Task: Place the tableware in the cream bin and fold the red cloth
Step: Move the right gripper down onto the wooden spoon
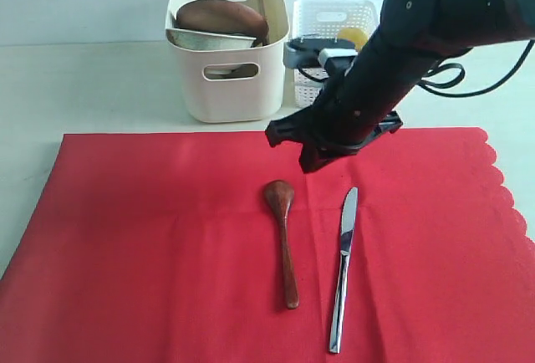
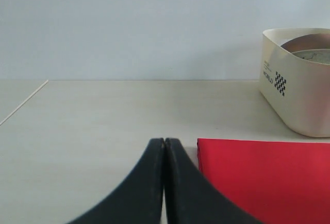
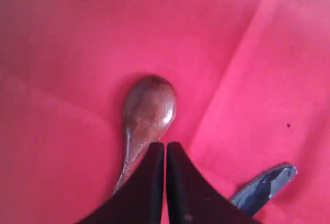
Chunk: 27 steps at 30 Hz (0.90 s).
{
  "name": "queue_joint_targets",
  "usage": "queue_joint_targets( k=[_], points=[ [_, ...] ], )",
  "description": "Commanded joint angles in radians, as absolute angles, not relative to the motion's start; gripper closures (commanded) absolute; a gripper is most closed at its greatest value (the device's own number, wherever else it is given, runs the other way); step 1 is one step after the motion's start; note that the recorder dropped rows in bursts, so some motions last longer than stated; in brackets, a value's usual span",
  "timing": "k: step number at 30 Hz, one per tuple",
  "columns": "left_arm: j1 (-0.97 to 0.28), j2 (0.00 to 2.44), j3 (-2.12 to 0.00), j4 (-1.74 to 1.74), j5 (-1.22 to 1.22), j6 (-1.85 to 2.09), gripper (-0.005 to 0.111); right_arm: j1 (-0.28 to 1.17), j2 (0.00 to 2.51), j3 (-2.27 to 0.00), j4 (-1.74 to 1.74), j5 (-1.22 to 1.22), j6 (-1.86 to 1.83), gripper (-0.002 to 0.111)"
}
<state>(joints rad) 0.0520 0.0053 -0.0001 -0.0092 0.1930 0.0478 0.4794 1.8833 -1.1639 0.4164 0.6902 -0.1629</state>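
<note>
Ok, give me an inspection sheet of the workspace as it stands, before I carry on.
Surface: pale table, mostly covered by the cloth.
Job's things: red cloth spread flat, not folded; cream bin behind it holds the brown plate and other tableware; wooden spoon and table knife lie side by side on the cloth, apart.
Clutter: white lattice basket beside the bin, a yellow item inside.
Grippers: left gripper shut, empty, over the table by the cloth's corner; right gripper shut, empty, over the spoon.
Cables: black cable loops off the right arm.
Surroundings: plain pale wall; nothing else seen.
</note>
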Motion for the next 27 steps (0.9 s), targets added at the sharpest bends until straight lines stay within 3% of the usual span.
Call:
queue_joint_targets(
  k=[1, 4, 9, 27],
  points=[
    [0.045, 0.000, 0.000, -0.019, 0.193, 0.049, 0.104, 0.515, 1.898, -1.142, 0.406, 0.713, -0.134, 0.087],
    [0.045, 0.000, 0.000, -0.019, 0.193, 0.049, 0.104, 0.576, 1.900, -1.142, 0.391, 0.707, -0.174, 0.075],
    [0.045, 0.000, 0.000, -0.019, 0.193, 0.049, 0.104, 0.640, 1.915, -1.142, 0.268, 0.633, -0.061, 0.067],
    [0.045, 0.000, 0.000, -0.019, 0.193, 0.049, 0.104, 0.692, 2.024, -1.144, 0.225, 0.615, 0.000, 0.068]
  ],
)
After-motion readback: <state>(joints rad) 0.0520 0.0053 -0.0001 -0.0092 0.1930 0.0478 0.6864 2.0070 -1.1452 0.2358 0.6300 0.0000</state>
